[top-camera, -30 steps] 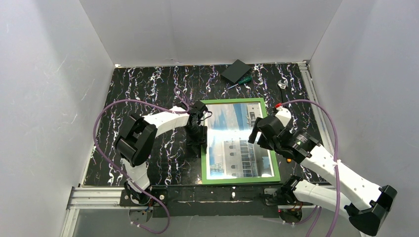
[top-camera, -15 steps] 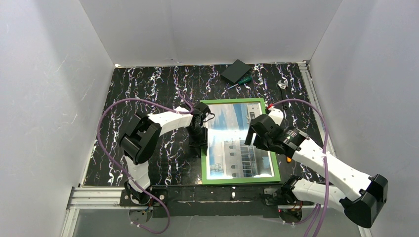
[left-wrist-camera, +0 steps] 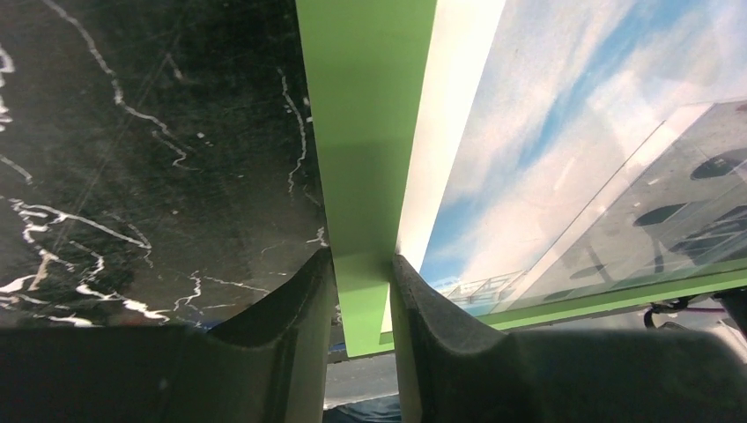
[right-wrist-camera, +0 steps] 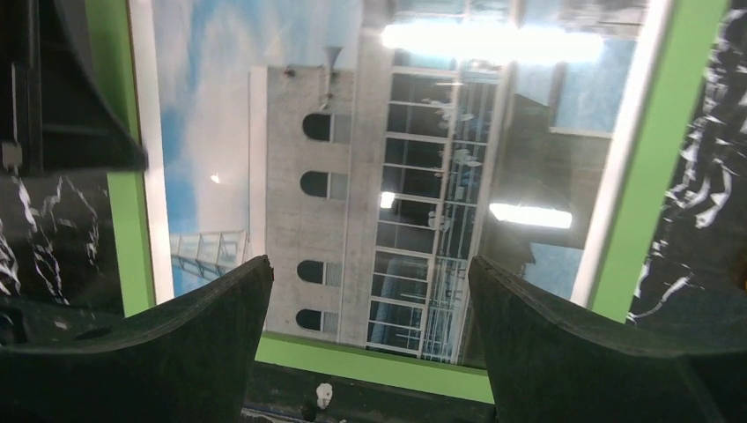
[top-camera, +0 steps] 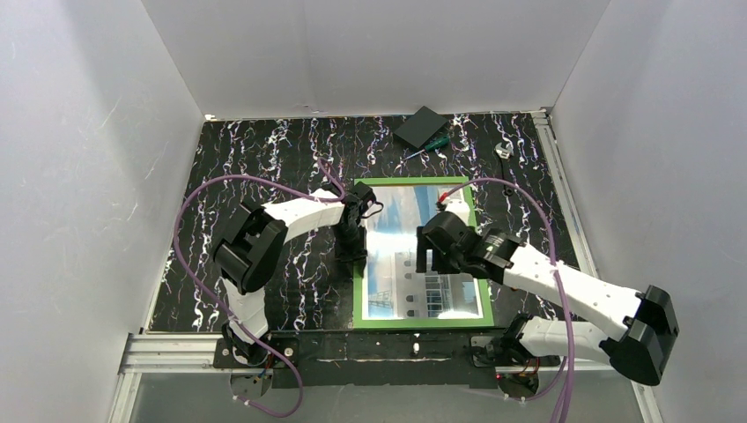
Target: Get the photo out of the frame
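White-walled booth, black desk (top-camera: 264, 150) veined in white, aluminium rail along the lower edge of the overhead view.

Left of centre: left hand (left-wrist-camera: 361, 264), pinching the left rail of the frame (top-camera: 423, 319). One finger on the outer edge of the rail, the other on the inner side beside the print. Whether that rail is raised off the desk: cannot tell.

Centre: frame, bright green, face up, long sides running top to bottom of the overhead view. Photo (right-wrist-camera: 352, 176) seated inside it, not yet out: white building, blue sky, lamp glare across the upper part.

Right of centre: right hand (top-camera: 432, 256), fingers spread wide, hovering over the middle of the photo, gripping nothing.

Upper right: dark flat square (top-camera: 420, 126), green-handled screwdriver (top-camera: 430, 144) just beside it, both well apart from the frame.

Step in hand, as judged: bracing the frame ahead of extraction. Recommended: firm pinch on the rail without twisting, so no sliding on the desk. Glossy face likely slippery, so edge contact preferable to pressing on the surface. Access from the back possibly needed, hence a controlled tilt rather than a pull.
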You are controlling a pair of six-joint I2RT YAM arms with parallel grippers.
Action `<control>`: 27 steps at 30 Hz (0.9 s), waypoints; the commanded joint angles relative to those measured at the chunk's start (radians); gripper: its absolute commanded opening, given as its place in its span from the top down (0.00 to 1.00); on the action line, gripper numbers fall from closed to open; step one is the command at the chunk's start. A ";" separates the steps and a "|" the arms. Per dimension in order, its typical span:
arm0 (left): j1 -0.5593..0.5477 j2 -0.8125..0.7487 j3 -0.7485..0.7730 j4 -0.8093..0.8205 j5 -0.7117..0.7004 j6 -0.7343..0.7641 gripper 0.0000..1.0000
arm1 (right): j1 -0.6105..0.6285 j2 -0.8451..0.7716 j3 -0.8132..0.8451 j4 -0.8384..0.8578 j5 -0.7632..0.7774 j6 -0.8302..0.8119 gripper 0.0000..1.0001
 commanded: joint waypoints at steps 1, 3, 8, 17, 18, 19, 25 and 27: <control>0.006 -0.057 0.040 -0.219 -0.035 0.026 1.00 | 0.110 0.059 0.019 0.112 0.016 -0.095 0.11; 0.006 -0.069 0.063 -0.250 -0.044 0.033 1.00 | 0.187 0.086 0.025 0.171 0.016 -0.164 0.11; 0.006 -0.093 0.119 -0.344 -0.105 0.033 1.00 | 0.343 0.159 0.070 0.252 0.034 -0.316 0.11; 0.006 -0.124 0.172 -0.437 -0.113 0.038 1.00 | 0.626 0.384 0.224 0.202 0.271 -0.428 0.10; 0.006 -0.127 0.180 -0.443 -0.113 0.038 1.00 | 0.644 0.413 0.243 0.195 0.284 -0.433 0.11; 0.007 -0.128 0.184 -0.449 -0.112 0.041 1.00 | 0.673 0.443 0.263 0.184 0.311 -0.437 0.10; 0.005 -0.142 0.214 -0.488 -0.131 0.054 1.00 | 0.767 0.609 0.387 0.039 0.448 -0.411 0.10; 0.006 -0.143 0.227 -0.502 -0.124 0.052 1.00 | 0.788 0.659 0.418 -0.020 0.510 -0.381 0.11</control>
